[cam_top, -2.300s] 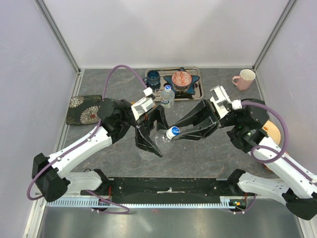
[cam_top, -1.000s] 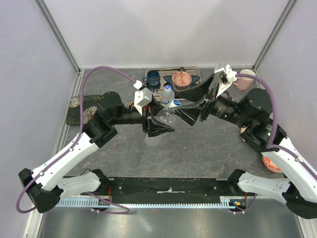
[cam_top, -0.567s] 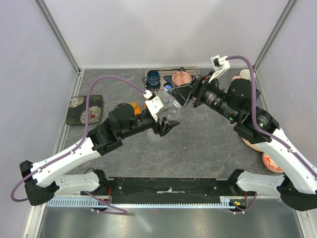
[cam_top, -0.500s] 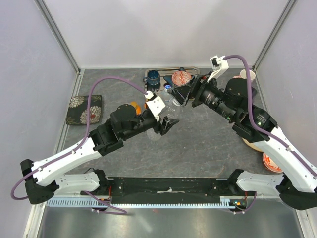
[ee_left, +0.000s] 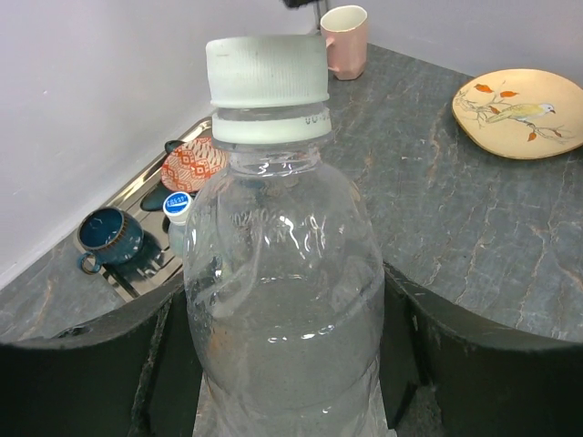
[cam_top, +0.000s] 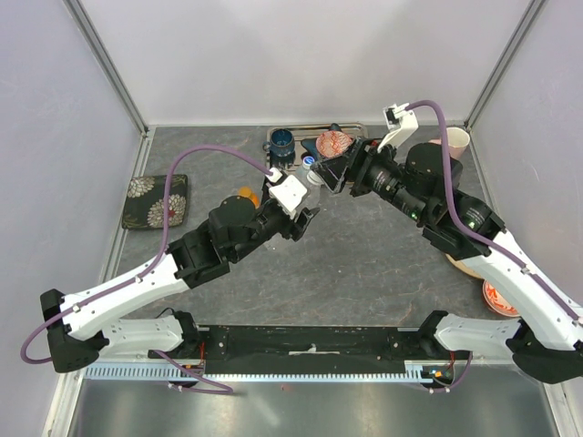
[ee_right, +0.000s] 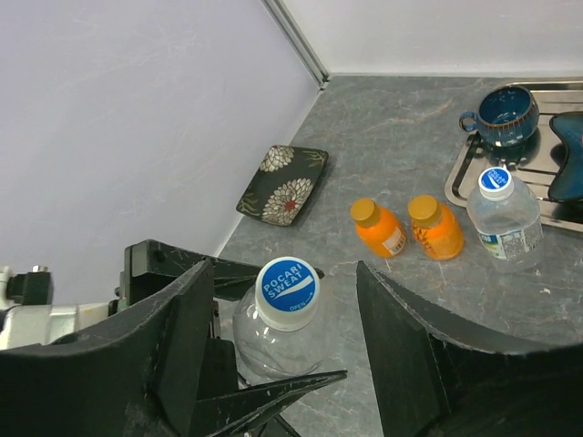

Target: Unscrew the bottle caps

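Note:
My left gripper (ee_left: 282, 364) is shut on the body of a clear water bottle (ee_left: 282, 300), which it holds upright off the table. Its ribbed cap (ee_left: 267, 73) is screwed on; in the right wrist view that cap (ee_right: 288, 289) is blue on top. My right gripper (ee_right: 287, 278) stands open, one finger on each side of the cap with gaps on both sides. Two orange-liquid bottles (ee_right: 381, 228) (ee_right: 435, 226) with orange caps stand on the table. Beside them is a labelled water bottle (ee_right: 506, 223) with a blue cap (ee_right: 496, 179). In the top view both grippers (cam_top: 305, 218) (cam_top: 330, 173) meet before the tray.
A metal tray (ee_right: 460, 177) at the back holds a blue mug (ee_right: 503, 114) and a red patterned bowl (ee_left: 191, 166). A black floral dish (cam_top: 155, 200) lies at the left. A pink mug (cam_top: 453, 141) and a bird-painted plate (ee_left: 519, 100) are at the right.
Both arms have moved toward the back of the table, carrying the clear bottle with them. The right gripper's jaws have widened around the cap.

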### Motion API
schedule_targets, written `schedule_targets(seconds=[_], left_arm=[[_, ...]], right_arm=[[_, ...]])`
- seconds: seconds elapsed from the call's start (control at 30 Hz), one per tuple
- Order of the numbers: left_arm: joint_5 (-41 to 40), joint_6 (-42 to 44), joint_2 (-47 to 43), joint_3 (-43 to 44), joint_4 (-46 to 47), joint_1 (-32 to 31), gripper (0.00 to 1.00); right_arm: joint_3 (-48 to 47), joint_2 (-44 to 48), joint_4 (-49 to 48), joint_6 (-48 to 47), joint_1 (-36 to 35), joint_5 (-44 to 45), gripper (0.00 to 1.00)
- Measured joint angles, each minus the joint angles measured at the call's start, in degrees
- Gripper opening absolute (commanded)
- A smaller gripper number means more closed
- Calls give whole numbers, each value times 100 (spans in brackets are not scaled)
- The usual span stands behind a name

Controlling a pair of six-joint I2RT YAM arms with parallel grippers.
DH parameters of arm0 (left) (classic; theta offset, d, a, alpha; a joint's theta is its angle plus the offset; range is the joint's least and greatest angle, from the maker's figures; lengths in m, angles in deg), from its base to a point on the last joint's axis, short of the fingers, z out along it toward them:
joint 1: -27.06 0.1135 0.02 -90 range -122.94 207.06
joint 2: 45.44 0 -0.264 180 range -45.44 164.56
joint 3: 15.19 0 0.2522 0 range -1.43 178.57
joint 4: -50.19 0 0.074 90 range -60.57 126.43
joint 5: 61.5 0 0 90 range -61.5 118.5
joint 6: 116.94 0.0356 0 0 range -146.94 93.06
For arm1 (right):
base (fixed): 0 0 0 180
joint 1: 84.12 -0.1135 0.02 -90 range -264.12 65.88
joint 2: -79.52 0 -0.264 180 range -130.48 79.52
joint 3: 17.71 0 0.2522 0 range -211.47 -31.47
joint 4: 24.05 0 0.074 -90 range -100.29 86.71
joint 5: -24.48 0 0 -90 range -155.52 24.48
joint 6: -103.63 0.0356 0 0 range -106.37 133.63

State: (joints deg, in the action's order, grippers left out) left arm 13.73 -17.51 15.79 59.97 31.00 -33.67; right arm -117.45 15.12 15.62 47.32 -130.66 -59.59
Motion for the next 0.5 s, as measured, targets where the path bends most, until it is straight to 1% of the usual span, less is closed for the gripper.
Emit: schedule_targets(seconds=[0.13, 0.5], left_arm=[[-57, 11, 0, -15, 11, -28, 35], [-149, 33, -7, -140, 57, -44, 35]], right_arm=[[57, -98, -4, 0, 0, -2, 67], [201, -210, -15, 17, -2, -28, 54]])
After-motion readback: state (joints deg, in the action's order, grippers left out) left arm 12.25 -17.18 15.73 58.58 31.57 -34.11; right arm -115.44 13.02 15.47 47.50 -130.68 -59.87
